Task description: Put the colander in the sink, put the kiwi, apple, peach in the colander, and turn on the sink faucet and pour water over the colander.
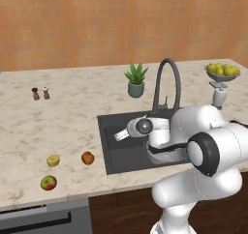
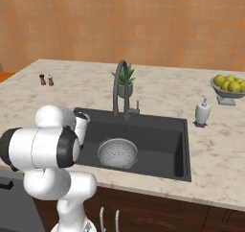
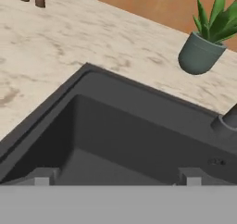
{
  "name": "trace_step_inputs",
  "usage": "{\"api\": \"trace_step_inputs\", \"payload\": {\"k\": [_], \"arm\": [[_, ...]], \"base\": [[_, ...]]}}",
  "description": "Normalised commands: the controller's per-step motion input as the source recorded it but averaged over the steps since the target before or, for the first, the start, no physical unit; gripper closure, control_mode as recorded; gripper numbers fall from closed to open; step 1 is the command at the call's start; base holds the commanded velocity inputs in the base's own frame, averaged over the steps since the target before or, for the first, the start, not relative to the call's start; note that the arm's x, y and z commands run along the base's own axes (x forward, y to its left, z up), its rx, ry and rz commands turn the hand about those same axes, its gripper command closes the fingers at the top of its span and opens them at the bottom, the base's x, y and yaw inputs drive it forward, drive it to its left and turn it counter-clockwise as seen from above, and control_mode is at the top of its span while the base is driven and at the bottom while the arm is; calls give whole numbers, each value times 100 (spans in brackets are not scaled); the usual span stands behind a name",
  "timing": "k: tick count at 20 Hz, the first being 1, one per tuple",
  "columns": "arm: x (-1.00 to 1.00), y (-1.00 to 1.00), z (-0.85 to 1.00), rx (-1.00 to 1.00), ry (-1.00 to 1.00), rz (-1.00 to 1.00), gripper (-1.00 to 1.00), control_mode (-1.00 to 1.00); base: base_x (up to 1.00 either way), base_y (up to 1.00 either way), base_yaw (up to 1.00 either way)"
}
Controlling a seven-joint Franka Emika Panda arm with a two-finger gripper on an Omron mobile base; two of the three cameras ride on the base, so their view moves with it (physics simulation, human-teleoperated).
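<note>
colander (image 2: 117, 152) in sink (image 2: 179, 145) | gripper (image 3: 118, 177) spread, empty, over sink | I'd take kiwi (image 1: 53, 160) left of sink next: small, soft, slippery; pinch its middle

I see the small round silvery-white perforated metal colander (image 2: 117, 153) sitting upright on the floor of the large rectangular dark grey matte sink (image 2: 165, 142), toward its front. The tall dark grey gooseneck faucet (image 2: 119, 87) stands at the sink's back rim, its spout arching over the basin. On the marble counter left of the sink lie three fruits, apart from one another: the small yellowish-green kiwi (image 1: 53, 160), the round orange peach (image 1: 87, 157) nearest the sink, and the red apple with a green patch (image 1: 48, 182) closest to the counter's front edge.
</note>
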Motion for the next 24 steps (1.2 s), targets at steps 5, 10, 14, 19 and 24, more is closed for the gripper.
{"api": "trace_step_inputs", "payload": {"k": [5, 10, 14, 19, 24], "arm": [[9, 17, 100, 3, 10, 0, -100, -100], [0, 0, 100, 1, 25, -4, -100, -100], [0, 4, 100, 0, 17, -4, -100, -100], [0, 11, 100, 0, 13, -3, -100, -100], [-39, 38, 63, 0, 26, -3, -100, -100]], "base": [[0, 0, 0], [0, 0, 0], [0, 0, 0], [0, 0, 0], [0, 0, 0]]}}
